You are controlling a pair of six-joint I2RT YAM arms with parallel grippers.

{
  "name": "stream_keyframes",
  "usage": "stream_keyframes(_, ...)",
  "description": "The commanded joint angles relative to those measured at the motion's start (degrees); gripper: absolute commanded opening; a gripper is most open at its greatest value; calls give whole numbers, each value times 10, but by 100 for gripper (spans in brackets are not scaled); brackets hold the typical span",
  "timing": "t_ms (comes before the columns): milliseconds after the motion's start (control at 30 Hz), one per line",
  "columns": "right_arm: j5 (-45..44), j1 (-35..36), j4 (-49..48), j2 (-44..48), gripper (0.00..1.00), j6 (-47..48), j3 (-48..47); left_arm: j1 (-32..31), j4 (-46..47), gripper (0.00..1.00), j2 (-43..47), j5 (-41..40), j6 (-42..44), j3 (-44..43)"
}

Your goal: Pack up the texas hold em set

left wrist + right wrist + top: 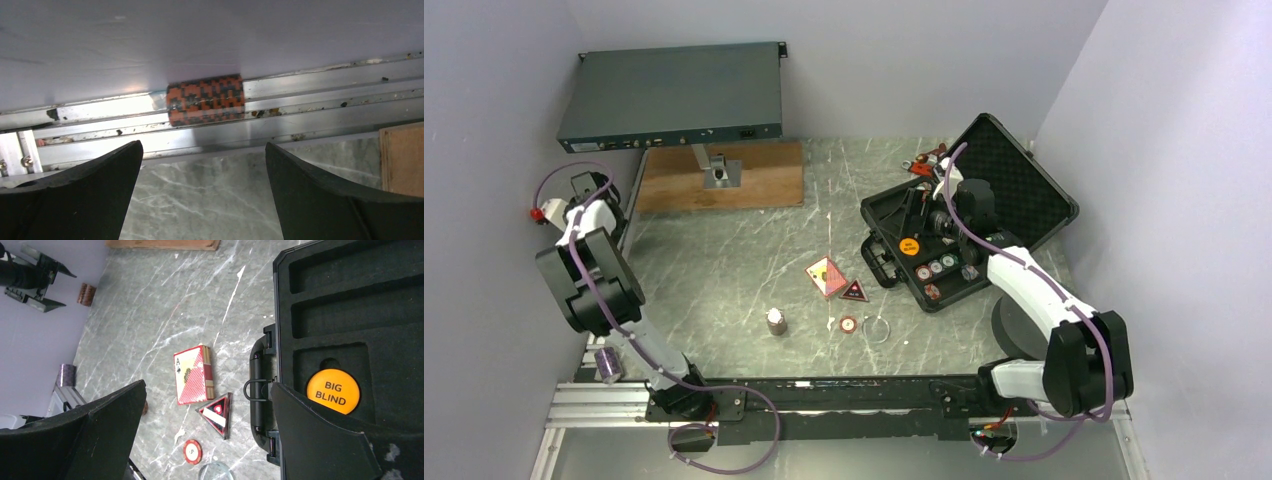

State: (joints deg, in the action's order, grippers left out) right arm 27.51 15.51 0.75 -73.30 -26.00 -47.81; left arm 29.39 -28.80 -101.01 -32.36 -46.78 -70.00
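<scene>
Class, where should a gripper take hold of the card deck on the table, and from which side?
Grip the card deck across its two long edges, coming from above: it lies flat, broad face up, narrower that way.

Left of the briefcase (1024,180), a card deck (826,275), triangle piece (854,291) and chip (849,324); apparently more chips (936,267) inside it.

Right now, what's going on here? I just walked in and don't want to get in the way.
Two robot arms are packing poker pieces into an open black case; neither holds anything. The right gripper hangs open over the case's handle side, near the BIG BLIND button. A card deck, a triangle piece and a red chip lie loose on the table. The left gripper, open, faces a roll of red-and-black chips on the rail.
</scene>
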Motion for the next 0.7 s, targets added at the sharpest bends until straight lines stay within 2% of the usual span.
stream_keyframes(0,13,0,-30,-5,100,-4,-4,5,-94,100,-50,23,-54,-76)
stream_keyframes(100,17,0,-29,-6,100,-4,-4,5,-139,100,-69,42,-84,-90)
stream_keyframes(200,18,0,-28,-2,100,-4,-4,-3,-121,100,-63,52,-49,-73)
stream_keyframes(433,22,0,-26,6,100,-7,-4,-69,-49,100,-20,-44,177,-29)
stream_keyframes(533,23,0,-29,13,100,-10,-1,-82,-2,99,9,-7,297,-12)
stream_keyframes(633,24,0,-24,18,100,-11,-2,-85,9,93,16,41,408,-31)
stream_keyframes(667,25,0,-25,20,100,-13,0,-87,-1,92,13,34,425,-44)
